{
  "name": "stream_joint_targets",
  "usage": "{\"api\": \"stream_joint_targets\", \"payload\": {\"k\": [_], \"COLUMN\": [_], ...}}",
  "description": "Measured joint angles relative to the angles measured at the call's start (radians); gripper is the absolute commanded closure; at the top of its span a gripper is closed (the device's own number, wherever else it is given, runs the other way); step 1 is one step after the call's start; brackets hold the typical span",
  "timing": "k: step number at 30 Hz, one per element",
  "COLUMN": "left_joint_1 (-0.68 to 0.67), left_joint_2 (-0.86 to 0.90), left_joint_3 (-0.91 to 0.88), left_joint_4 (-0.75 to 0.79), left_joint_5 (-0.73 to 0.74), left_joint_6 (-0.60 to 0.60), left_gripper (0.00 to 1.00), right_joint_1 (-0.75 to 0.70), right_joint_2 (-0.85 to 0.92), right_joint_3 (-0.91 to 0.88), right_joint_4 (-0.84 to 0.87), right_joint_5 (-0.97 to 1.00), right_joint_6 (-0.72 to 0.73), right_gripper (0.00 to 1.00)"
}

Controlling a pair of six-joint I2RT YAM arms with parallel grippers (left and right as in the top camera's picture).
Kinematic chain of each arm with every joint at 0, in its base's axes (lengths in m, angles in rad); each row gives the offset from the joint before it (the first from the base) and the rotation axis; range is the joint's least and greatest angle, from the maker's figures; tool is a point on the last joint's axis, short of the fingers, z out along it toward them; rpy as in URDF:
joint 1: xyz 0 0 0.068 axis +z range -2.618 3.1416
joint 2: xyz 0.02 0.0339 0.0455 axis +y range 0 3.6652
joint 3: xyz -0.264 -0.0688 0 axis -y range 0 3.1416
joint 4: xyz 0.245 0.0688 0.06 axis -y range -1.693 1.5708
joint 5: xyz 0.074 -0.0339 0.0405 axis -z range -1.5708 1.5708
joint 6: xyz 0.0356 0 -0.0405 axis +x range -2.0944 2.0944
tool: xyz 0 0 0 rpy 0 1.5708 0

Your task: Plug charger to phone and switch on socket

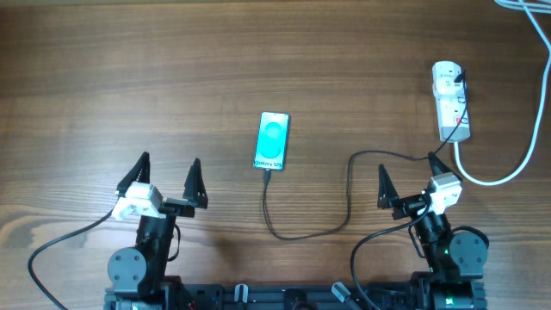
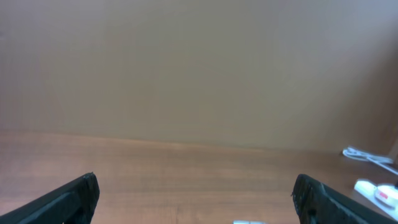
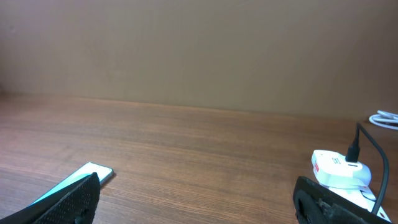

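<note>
The phone (image 1: 271, 140) lies flat mid-table, its screen glowing cyan; the right wrist view shows its corner (image 3: 93, 173). The charger's thin black cable (image 1: 348, 185) runs from the phone's near edge, loops toward me, then climbs to the white socket (image 1: 449, 101) at the far right. Its black plug head (image 3: 353, 153) stands in the socket (image 3: 339, 171). My left gripper (image 1: 170, 161) is open, near and left of the phone, holding nothing. My right gripper (image 1: 406, 164) is open beside the cable, short of the socket. Nothing lies between the jaws of either gripper (image 2: 196, 186) (image 3: 196, 190).
A thick white cord (image 1: 516, 164) curves from the socket's near end round to the table's far right corner. The left wrist view catches the socket (image 2: 377, 191) and cord (image 2: 367, 155) at its right edge. A plain brown wall stands behind the wooden table (image 1: 129, 77).
</note>
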Motion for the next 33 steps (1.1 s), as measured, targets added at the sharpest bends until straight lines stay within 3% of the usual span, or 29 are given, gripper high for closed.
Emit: {"api": "stream_joint_targets", "payload": {"k": [6, 11, 33], "left_joint_1": [0.0, 0.0, 0.0], "left_joint_2": [0.0, 0.0, 0.0], "left_joint_3": [-0.027, -0.032, -0.032], "left_joint_4": [0.0, -0.204, -0.205], "left_joint_5": [0.0, -0.005, -0.008], "left_joint_6": [0.0, 0.0, 0.0], "left_gripper": [0.0, 0.0, 0.0], "right_joint_1": [0.0, 0.0, 0.0], "right_joint_2": [0.0, 0.0, 0.0], "right_joint_3": [0.0, 0.0, 0.0], "right_joint_4": [0.0, 0.0, 0.0], "right_joint_5": [0.0, 0.0, 0.0], "right_joint_6": [0.0, 0.0, 0.0], "right_gripper": [0.0, 0.0, 0.0]}}
